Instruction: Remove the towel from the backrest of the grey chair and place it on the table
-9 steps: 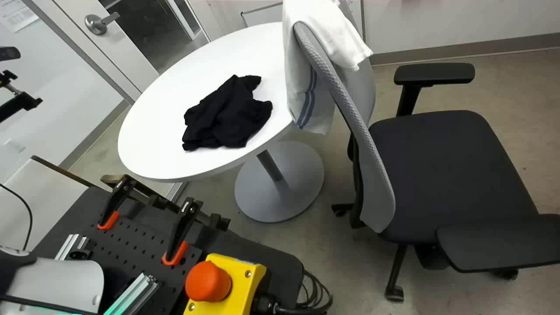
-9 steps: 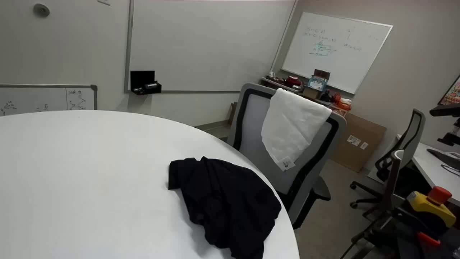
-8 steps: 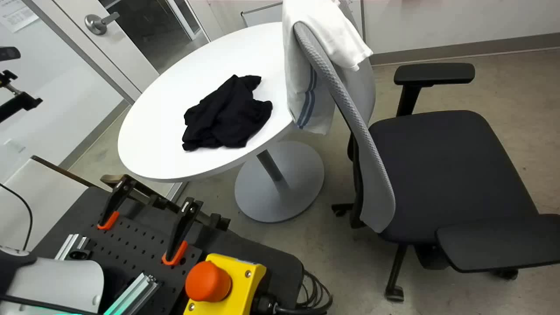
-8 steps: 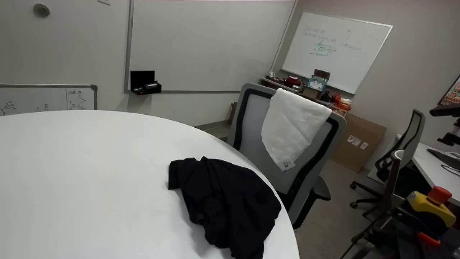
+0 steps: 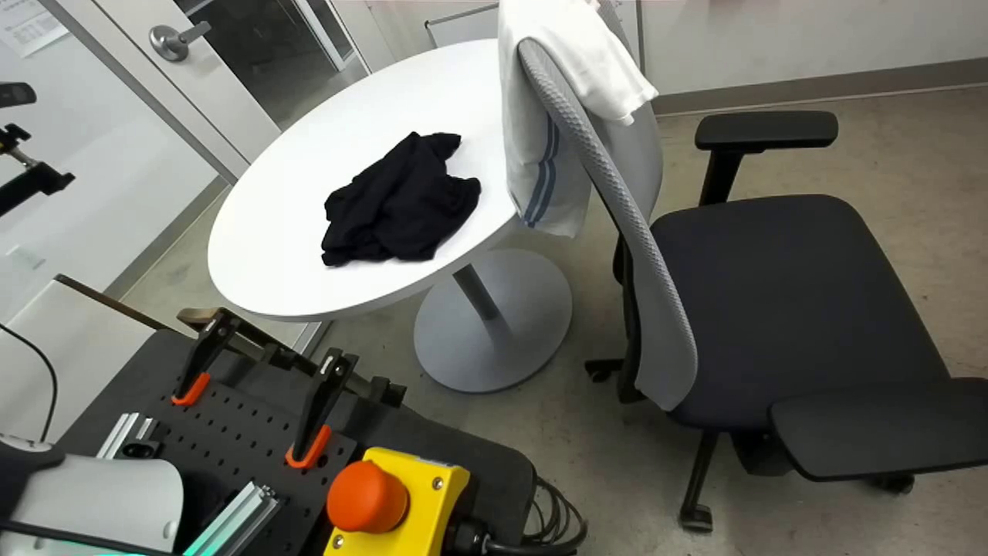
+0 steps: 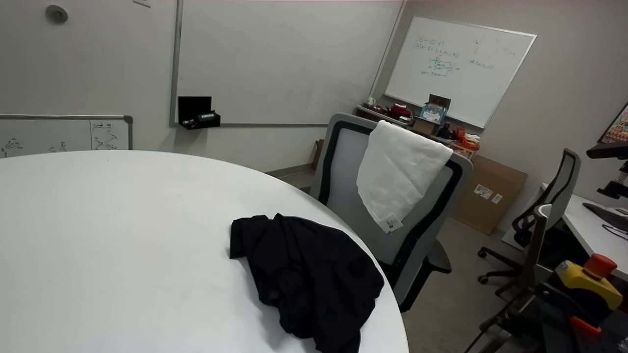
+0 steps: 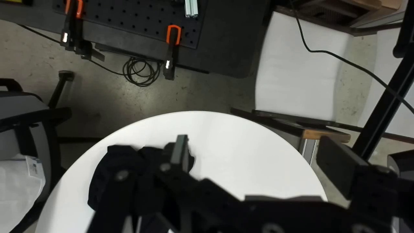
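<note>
The white towel (image 5: 571,54) with blue stripes hangs over the top of the backrest of the grey chair (image 5: 617,185). In an exterior view the towel (image 6: 402,169) shows its plain side with a small tag, in front of the chair's mesh back (image 6: 343,166). The round white table (image 5: 270,216) stands beside the chair; it also shows in the wrist view (image 7: 226,139). My gripper (image 7: 254,149) is open and empty, pointing down over the table in the wrist view. There the towel (image 7: 19,191) shows at the lower left edge, apart from the gripper. The gripper is outside both exterior views.
A crumpled black cloth (image 5: 401,201) lies on the table near the chair; it is partly behind a finger in the wrist view (image 7: 113,174). A dark bench with orange-tipped clamps (image 5: 324,401) and a yellow box with a red button (image 5: 432,494) stand by the table.
</note>
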Tool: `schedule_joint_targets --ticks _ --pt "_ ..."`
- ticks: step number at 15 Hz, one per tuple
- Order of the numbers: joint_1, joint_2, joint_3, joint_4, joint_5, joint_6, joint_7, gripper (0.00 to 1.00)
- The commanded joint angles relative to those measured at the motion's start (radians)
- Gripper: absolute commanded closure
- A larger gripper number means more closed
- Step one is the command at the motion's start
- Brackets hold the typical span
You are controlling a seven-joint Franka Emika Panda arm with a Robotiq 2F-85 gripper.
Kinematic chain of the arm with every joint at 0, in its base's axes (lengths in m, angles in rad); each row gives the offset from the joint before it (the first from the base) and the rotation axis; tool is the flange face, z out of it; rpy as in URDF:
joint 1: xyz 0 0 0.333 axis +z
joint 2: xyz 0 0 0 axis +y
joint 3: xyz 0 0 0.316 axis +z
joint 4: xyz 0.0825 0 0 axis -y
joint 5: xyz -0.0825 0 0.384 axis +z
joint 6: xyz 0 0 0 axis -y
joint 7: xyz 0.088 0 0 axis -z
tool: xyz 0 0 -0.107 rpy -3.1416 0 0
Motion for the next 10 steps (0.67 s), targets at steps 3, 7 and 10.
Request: schedule_joint_targets --ticks 3,7,10 --pt "-0.072 0.015 -0.031 0.018 -0.006 0.026 0.011 0.00" --pt "-0.182 0.043 -0.093 0.036 -0.064 0.119 0.025 0.00" --pt "-0.270 0.085 -0.141 0.048 -0.142 0.205 0.051 0.00"
